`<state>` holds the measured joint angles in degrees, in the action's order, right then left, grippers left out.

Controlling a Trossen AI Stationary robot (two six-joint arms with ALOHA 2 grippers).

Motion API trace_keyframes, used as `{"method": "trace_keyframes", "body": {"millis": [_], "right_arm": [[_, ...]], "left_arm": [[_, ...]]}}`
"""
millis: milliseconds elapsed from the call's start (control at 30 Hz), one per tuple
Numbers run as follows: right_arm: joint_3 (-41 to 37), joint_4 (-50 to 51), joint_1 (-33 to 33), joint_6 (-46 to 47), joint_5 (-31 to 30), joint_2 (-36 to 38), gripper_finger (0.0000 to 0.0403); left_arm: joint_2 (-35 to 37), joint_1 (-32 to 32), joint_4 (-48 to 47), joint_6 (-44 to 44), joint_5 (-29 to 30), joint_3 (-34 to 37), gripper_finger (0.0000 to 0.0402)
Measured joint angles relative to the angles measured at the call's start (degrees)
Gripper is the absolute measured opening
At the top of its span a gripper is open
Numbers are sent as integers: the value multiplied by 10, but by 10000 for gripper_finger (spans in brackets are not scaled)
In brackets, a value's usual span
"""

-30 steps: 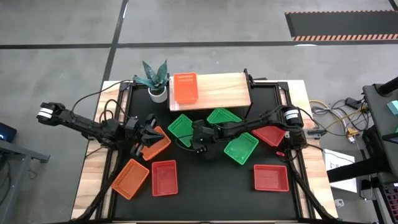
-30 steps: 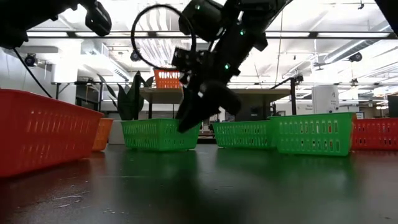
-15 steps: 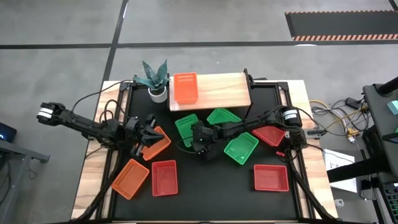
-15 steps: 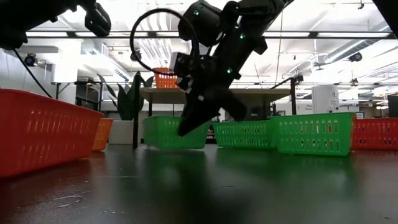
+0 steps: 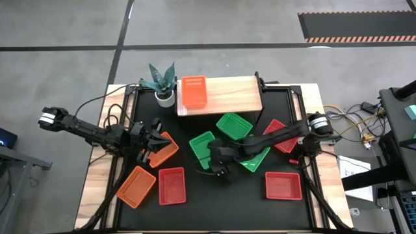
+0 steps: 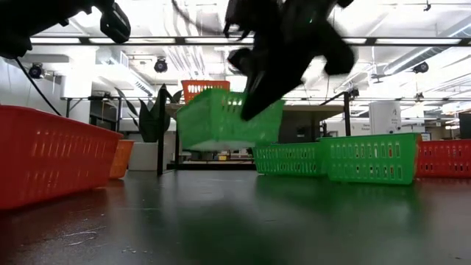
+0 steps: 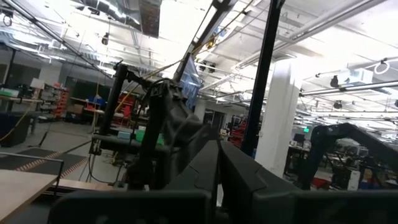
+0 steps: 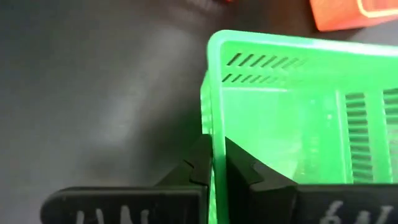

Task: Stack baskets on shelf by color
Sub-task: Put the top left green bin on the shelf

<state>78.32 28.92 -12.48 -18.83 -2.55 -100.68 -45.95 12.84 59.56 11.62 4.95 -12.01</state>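
My right gripper (image 5: 215,156) is shut on a green basket (image 5: 203,149), which hangs tilted above the black table in the low view (image 6: 221,118). The light-wood shelf (image 5: 231,94) stands at the far edge, with one orange basket (image 5: 193,91) on its left part. Two more green baskets (image 5: 234,125) (image 5: 259,157) lie right of the held one. My left gripper (image 5: 158,139) waits shut above an orange basket (image 5: 164,149) at the left, its fingers (image 7: 219,163) pointing up into the room. My right gripper pinches one wall of the green basket (image 8: 213,146), one finger inside the basket and one outside. The fingers slant down from the table's right side onto the basket's near-right wall. The basket hangs clear of the table, tilted, its open side up.
Red baskets lie at the near left (image 5: 172,185), the near right (image 5: 283,186) and the right (image 5: 281,138). Another orange basket (image 5: 136,187) lies at the near left. A potted plant (image 5: 162,83) stands left of the shelf. Black frame posts flank the shelf.
My right gripper has taken hold of the green basket's wall, then risen and drawn toward the table's near edge. The basket first slid and turned on the table, then came up clear of it and now hangs tilted.
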Motion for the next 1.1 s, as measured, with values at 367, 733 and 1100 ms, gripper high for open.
{"method": "trace_keyframes", "body": {"millis": [367, 733, 1100], "right_arm": [[0, 37, -88, 102, -4, 125, 11], [0, 67, -91, 113, -132, 244, 11], [0, 119, 38, 81, -210, 266, 9]], "left_arm": [[0, 0, -1, 0, 0, 0, 0], [2, 0, 1, -1, 0, -1, 0], [6, -1, 45, -67, 2, -3, 0]]}}
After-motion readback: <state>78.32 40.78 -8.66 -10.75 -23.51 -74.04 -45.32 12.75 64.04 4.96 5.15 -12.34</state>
